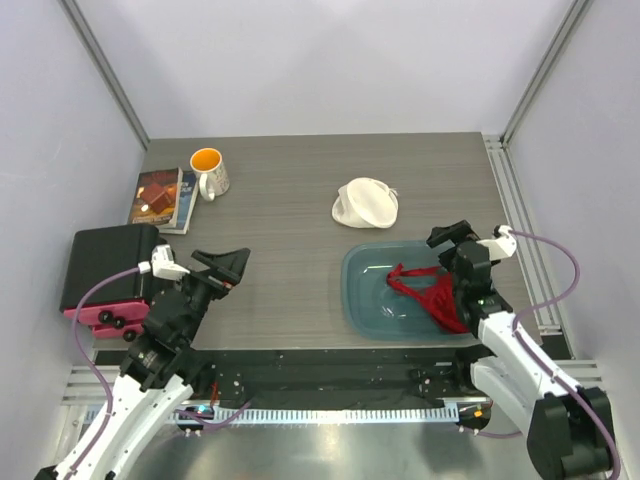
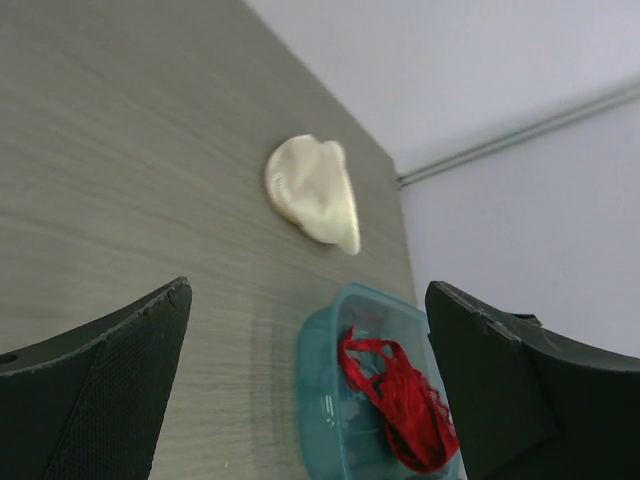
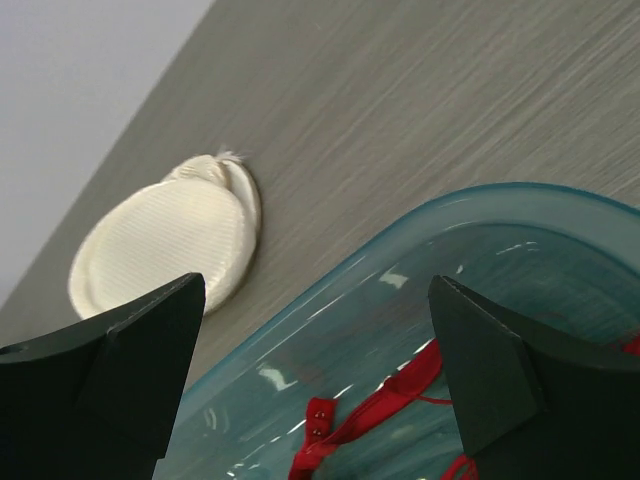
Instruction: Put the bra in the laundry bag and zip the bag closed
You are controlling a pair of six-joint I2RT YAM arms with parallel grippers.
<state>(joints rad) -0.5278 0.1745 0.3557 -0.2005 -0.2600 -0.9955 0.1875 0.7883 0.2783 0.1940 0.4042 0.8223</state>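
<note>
Both arms idle over the surface, nothing held. Right jaws spread wide and empty, and left jaws likewise: each wrist view shows two dark fingers well apart with only the scene between them. The bra, red and strappy, lies bunched in the teal tub on my right-hand side of the surface. From the top view its long axis runs diagonally, the far-left end near the tub's middle and the near-right end against the corner by the right arm's forearm. Right jaws hang over the far-right part of the tub, so the bra sits below them and slightly back toward that arm's base. In the right wrist view a strap end with its small hooks shows at the bottom edge, between the fingers, and more red parts show by and beyond the right finger. Left jaws are well apart from the tub, across a wide stretch of bare surface, and looking toward it. The right arm is plainly the nearer one for the pick. I judge it needs a descent with a small pull-back toward the base, jaws set across the diagonal instead of along it. The laundry bag, white and domed, rests just beyond the tub's far rim with a narrow strip of surface between them. I cannot tell from here whether its zipper is open.
</note>
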